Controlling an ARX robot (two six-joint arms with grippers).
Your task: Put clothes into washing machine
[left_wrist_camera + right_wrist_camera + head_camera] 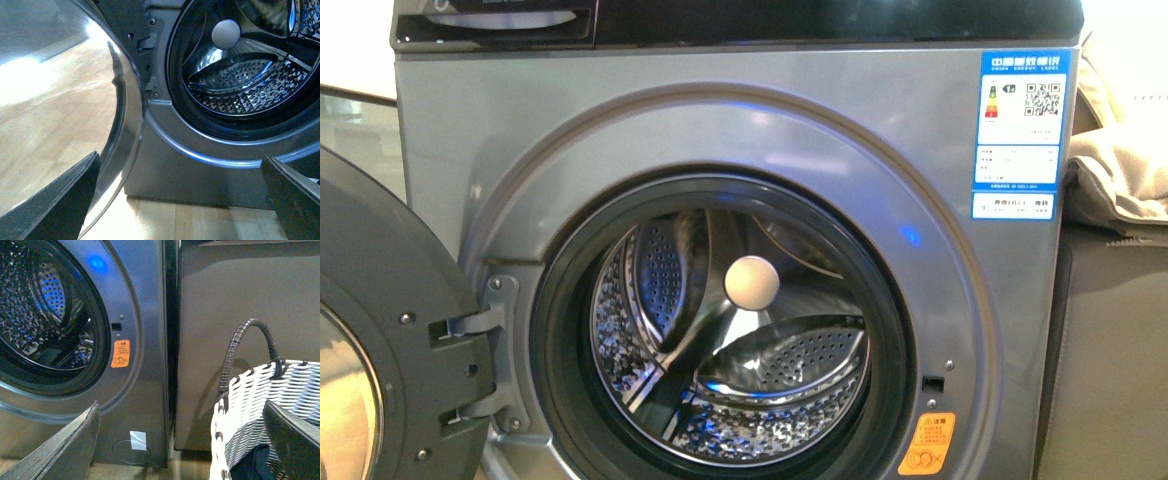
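Note:
The silver-grey washing machine [740, 130] fills the front view, its door [380, 330] swung open at the left and the perforated steel drum [740, 330] bare inside. A scrap of the dark navy clothes [252, 465] shows inside a white woven basket [260, 405] in the right wrist view. My right gripper [182, 450] is open, low beside the washer's lower corner and the basket. My left gripper [182, 205] is open too, low in front of the washer [200, 165] near the door hinge, holding nothing. Neither arm shows in the front view.
The open door's curved glass [60, 110] stands close on one side of the left gripper. A dark cabinet [240, 315] stands right of the washer, with a beige cloth [1120, 150] on top. The basket has a dark arched handle [250, 335]. Wooden floor [190, 220] lies below.

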